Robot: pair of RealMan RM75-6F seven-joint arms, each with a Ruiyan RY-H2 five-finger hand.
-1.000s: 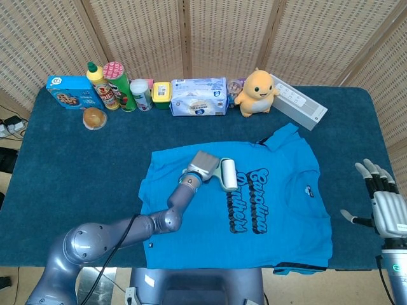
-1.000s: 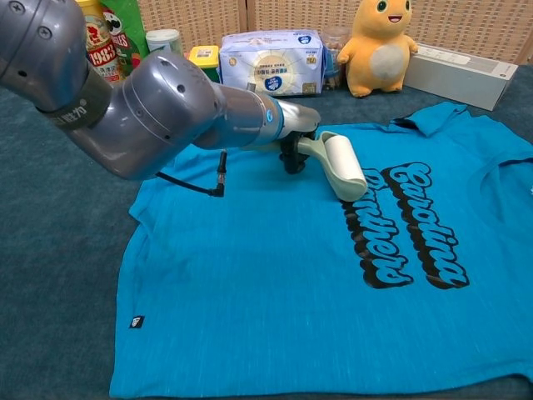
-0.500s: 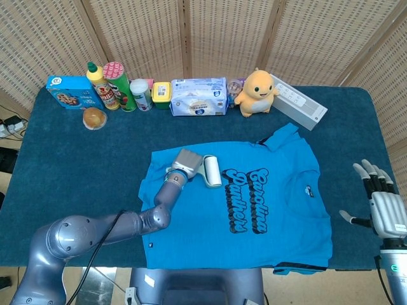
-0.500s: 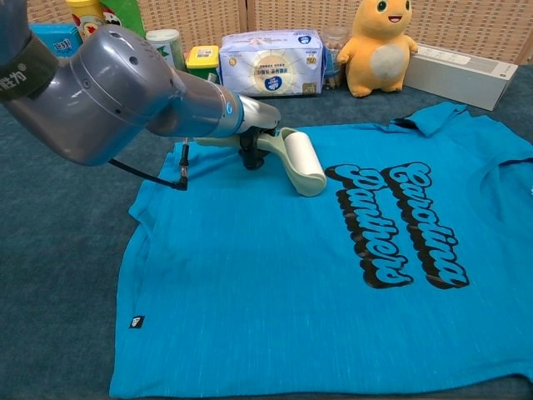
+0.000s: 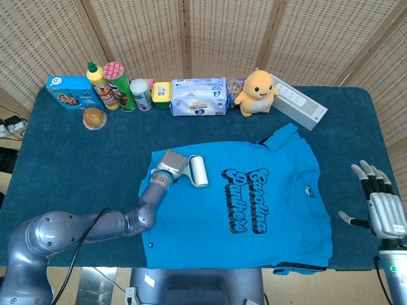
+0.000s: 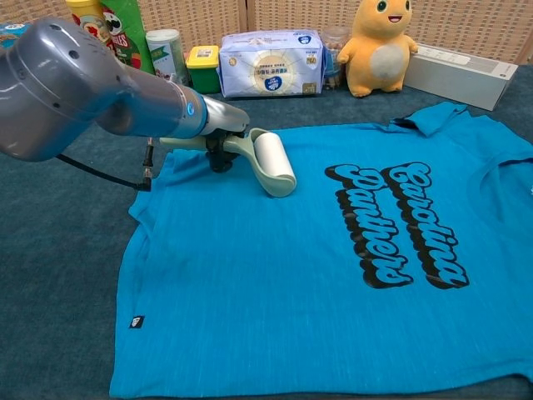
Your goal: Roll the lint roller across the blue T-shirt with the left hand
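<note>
The left hand (image 5: pixel 170 166) grips the lint roller (image 6: pixel 273 163) on the T-shirt (image 6: pixel 316 283), left of its lettering; the right hand (image 5: pixel 381 206) is spread, holding nothing.

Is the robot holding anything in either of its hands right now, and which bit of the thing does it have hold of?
The left hand holds the lint roller by its handle, roller head on the blue T-shirt. The right hand holds nothing, fingers spread.

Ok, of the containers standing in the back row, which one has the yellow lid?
The short green tub, just left of the tissue pack. The can has a pink top; the bottle beside it is green-capped.
</note>
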